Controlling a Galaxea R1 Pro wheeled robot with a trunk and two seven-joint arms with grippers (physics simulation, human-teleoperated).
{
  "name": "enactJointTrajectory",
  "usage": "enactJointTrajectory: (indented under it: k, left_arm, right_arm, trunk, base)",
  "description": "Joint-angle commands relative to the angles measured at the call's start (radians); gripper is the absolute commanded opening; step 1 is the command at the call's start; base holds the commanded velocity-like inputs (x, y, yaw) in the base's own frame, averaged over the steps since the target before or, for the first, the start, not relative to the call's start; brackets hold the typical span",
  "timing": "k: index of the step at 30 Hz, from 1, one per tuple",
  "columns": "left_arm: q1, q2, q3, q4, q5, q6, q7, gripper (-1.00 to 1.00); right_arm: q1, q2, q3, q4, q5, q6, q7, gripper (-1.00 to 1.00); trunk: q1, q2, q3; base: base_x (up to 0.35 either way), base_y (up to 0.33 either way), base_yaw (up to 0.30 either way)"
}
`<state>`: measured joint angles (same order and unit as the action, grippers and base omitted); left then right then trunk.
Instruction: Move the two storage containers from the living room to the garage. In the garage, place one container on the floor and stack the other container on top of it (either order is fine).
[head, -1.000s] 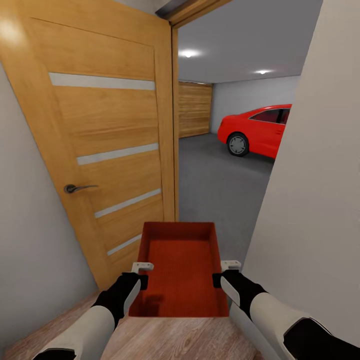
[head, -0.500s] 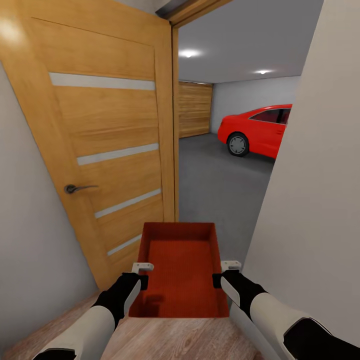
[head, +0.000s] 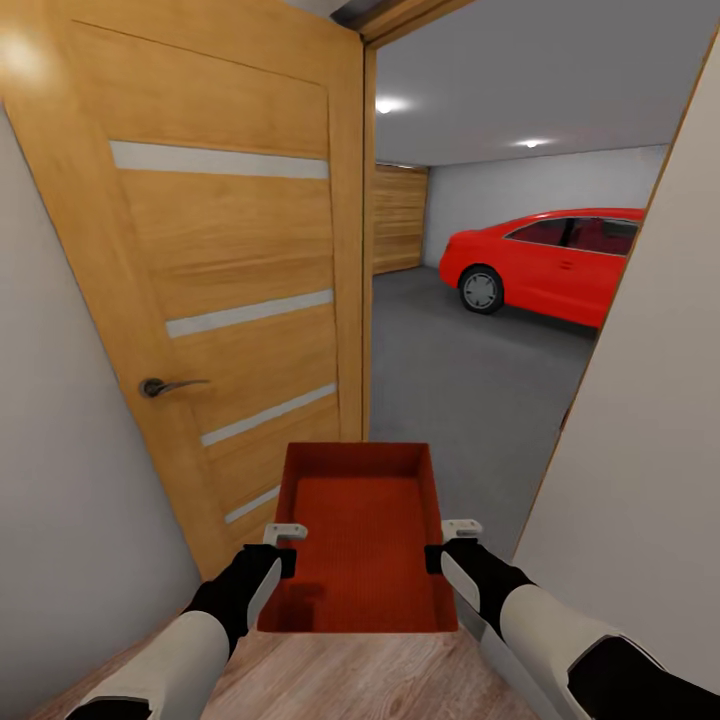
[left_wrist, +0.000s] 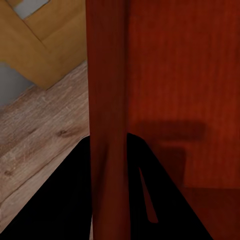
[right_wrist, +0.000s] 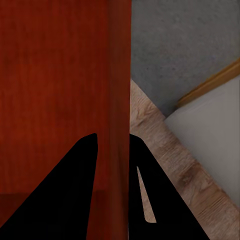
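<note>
I hold one orange-red storage container (head: 360, 535) level in front of me, over the light wood planks at the garage doorway. My left gripper (head: 284, 550) is shut on its left wall (left_wrist: 106, 100), one black finger on each side. On the opposite wall (right_wrist: 120, 100) my right gripper (head: 446, 548) is shut the same way. The container is empty. Beyond the doorway lies the garage's dark grey floor (head: 450, 370).
An open honey-wood door (head: 220, 290) with frosted strips and a handle (head: 160, 386) stands close on my left. A white wall (head: 640, 470) crowds the right side. A glossy red car (head: 550, 260) is parked deep in the garage at the right, with a wooden garage door (head: 398, 218) behind.
The view has shifted forward and a little left, so more of the garage and the car shows through the doorway. Both grippers keep the same hold on the container.
</note>
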<state>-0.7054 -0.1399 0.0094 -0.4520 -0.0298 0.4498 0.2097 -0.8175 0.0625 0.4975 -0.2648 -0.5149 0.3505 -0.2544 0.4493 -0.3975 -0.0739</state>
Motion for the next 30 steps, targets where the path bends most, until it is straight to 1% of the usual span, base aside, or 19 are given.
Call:
enactJointTrajectory:
  k: [1,11,30]
  left_arm:
    - [0.0,0.008,-0.012,0.049,-0.015,0.057,0.008,-1.0]
    - [0.0,0.008,-0.012,0.049,-0.015,0.056,0.008,-1.0]
    - [0.0,0.008,-0.014,0.049,-0.015,0.055,0.01,-1.0]
  right_arm:
    - [-0.002,-0.001,0.039,-0.007,-0.02,0.001,-0.002,-1.0]
    - [-0.002,0.001,0.039,-0.007,-0.019,0.002,-0.002,-1.0]
    - [-0.002,0.002,0.039,-0.007,-0.019,0.002,-0.002,-1.0]
  trunk:
    - [0.001,-0.003,-0.002]
    - [0.001,-0.003,-0.002]
    - [0.001,-0.003,-0.002]
  base:
    - [0.018,0.019,0.0]
    - [0.003,0.003,-0.024]
    - [0.0,0.0,-0.228]
